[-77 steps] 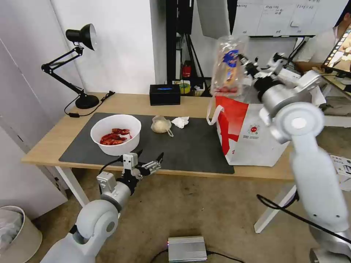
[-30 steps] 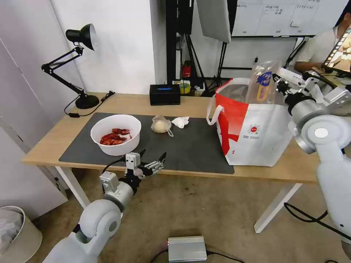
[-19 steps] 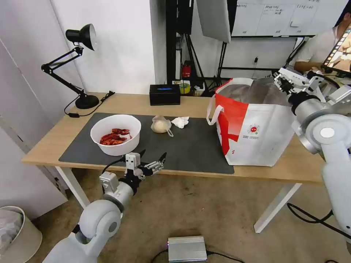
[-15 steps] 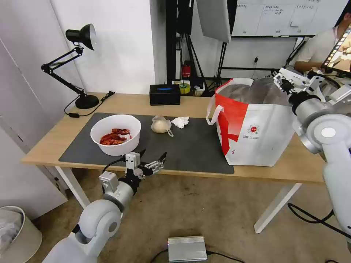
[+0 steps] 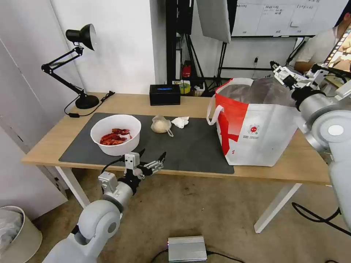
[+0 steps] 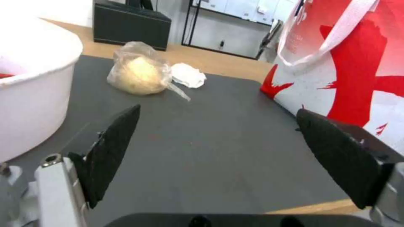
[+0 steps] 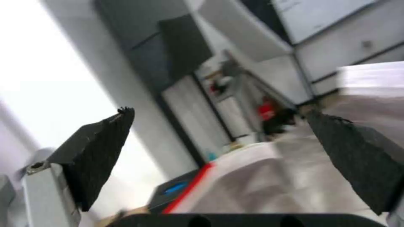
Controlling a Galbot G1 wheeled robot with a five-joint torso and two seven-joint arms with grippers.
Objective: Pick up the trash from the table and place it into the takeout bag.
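Head view gives you the takeout bag point(image 5: 256, 124) standing at the table's point(image 5: 146, 104) right end, bowl point(image 5: 116, 134), small bag point(image 5: 161, 125) and tissue point(image 5: 180, 121) on the mat. Your right gripper point(image 5: 283, 75) hangs spread and empty above the bag's rim; left gripper point(image 5: 150, 159) waits, fingers apart, off the near edge.

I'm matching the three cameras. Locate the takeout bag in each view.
Head view: takeout bag stands on the table's right part.
Left wrist view: its red-and-white wall, beyond the mat.
Right wrist view: its foil-lined mouth, close up.
Shared landmark: black box.
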